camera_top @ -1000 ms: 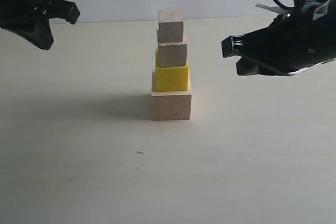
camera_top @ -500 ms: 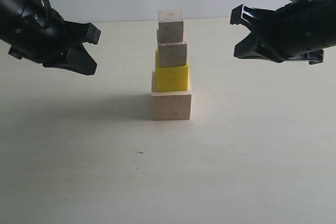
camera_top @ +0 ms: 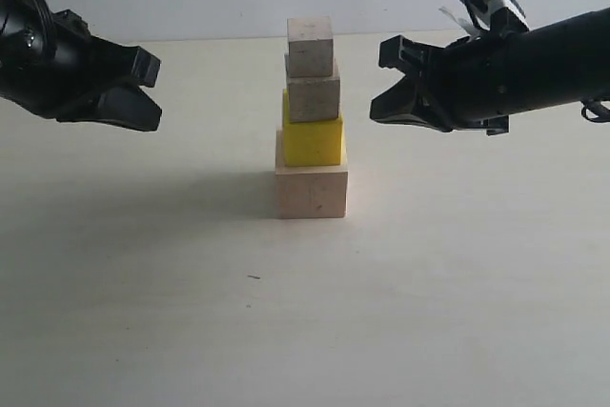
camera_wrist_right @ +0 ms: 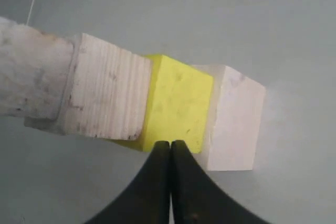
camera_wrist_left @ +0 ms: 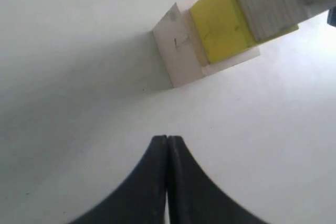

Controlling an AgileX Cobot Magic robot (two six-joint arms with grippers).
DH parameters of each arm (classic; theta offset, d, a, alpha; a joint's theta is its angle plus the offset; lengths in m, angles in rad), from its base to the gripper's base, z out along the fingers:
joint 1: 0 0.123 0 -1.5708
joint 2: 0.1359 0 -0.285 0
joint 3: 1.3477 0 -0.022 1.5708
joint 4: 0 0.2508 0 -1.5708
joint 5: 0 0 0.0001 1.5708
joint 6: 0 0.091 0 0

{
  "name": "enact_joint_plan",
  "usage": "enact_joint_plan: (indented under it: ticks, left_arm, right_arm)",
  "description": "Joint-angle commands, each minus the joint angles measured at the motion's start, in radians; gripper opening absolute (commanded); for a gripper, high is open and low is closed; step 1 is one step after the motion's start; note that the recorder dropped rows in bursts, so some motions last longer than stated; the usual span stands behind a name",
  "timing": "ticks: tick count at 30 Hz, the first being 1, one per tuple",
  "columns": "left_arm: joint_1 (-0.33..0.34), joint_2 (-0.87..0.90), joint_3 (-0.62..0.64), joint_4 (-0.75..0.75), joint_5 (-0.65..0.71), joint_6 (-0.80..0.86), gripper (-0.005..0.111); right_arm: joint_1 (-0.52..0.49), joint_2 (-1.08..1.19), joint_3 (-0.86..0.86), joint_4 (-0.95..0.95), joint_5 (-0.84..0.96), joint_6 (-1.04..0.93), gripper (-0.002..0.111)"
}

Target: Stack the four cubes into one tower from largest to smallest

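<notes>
The table [camera_top: 429,293] carries one tower [camera_top: 312,131] near its middle. The left gripper [camera_wrist_left: 167,140] hangs off the tower's left side, well apart from it. The right gripper [camera_wrist_right: 170,144] hangs near its right side, level with the small cube, touching nothing. Both have their fingers pressed together and are empty.

The tower stands upright with its long axis vertical. The big cube [camera_top: 312,193] rests on the table, the yellow cube [camera_top: 313,142] on it, then the small cube [camera_top: 313,99], then the smallest cube [camera_top: 310,47]. Each cube sits square enough on the one below, with edges slightly offset.

Since half a second ago, the right gripper has come in toward the tower and lower. The left has drawn back a little. The tower has not shifted.
</notes>
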Motion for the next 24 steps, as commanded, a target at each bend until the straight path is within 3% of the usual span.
enact_joint_plan:
  ticks: [1,7,14,24]
  left_arm:
    - [0.0,-0.015,0.006,-0.031,-0.015,0.011,0.0]
    - [0.0,-0.015,0.006,-0.117,-0.101,0.04,0.0]
    - [0.0,-0.012,0.006,-0.418,-0.119,0.338,0.0]
    - [0.0,-0.012,0.006,-0.442,-0.058,0.41,0.0]
  right_arm:
    - [-0.066,0.008,-0.005,0.032,0.053,-0.067,0.0]
    - [-0.126,0.024,-0.005,0.138,0.175,-0.177,0.0]
    - [-0.126,0.088,-0.005,0.229,0.277,-0.237,0.0]
    - [-0.126,0.154,-0.005,0.304,0.356,-0.311,0.0]
